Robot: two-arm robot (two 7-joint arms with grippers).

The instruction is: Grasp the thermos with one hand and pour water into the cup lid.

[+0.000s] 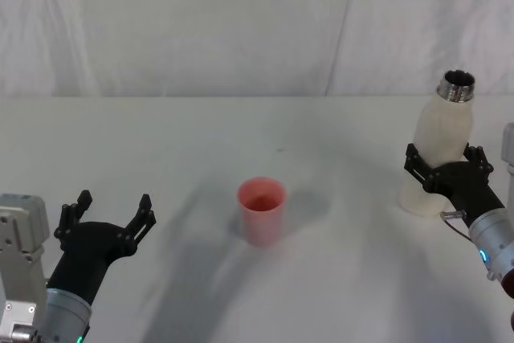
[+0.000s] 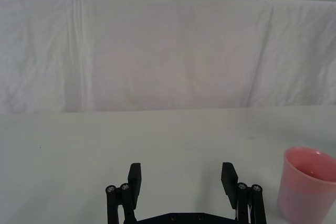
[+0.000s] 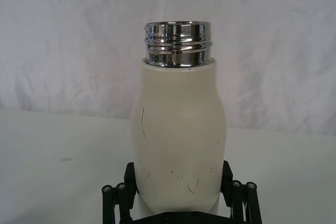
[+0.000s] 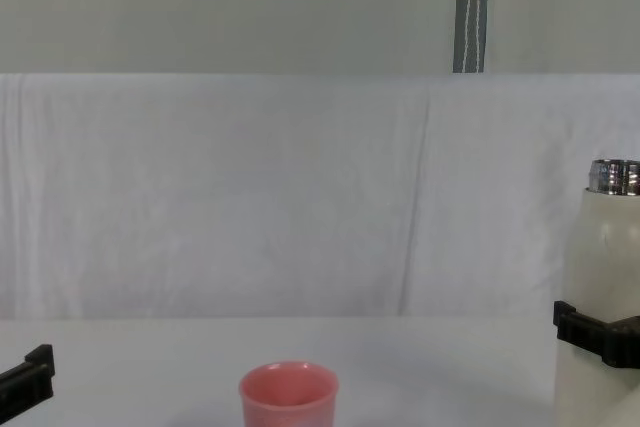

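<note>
From the head view: thermos (image 1: pixel 444 146) upright at bench (image 1: pixel 201 142) right side, right gripper (image 1: pixel 446 168) jaws clamped round its lower body; pink cup lid (image 1: pixel 261 210) mid-bench, well apart. Left gripper (image 1: pixel 110 214) low left, jaws wide, holding nothing.
Left wrist view: cup lid (image 2: pixel 307 191) beside spread jaws.
Right wrist view: thermos (image 3: pixel 178 129) between jaws, steel neck uncapped.
Chest view: cup lid (image 4: pixel 288 397) centre, thermos (image 4: pixel 602 307) far right.

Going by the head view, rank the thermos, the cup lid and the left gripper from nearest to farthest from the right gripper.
1. Thermos: between the jaws of the right gripper, at the table's right.
2. Cup lid: upright at the middle of the table.
3. Left gripper: open, at the table's left edge.
</note>
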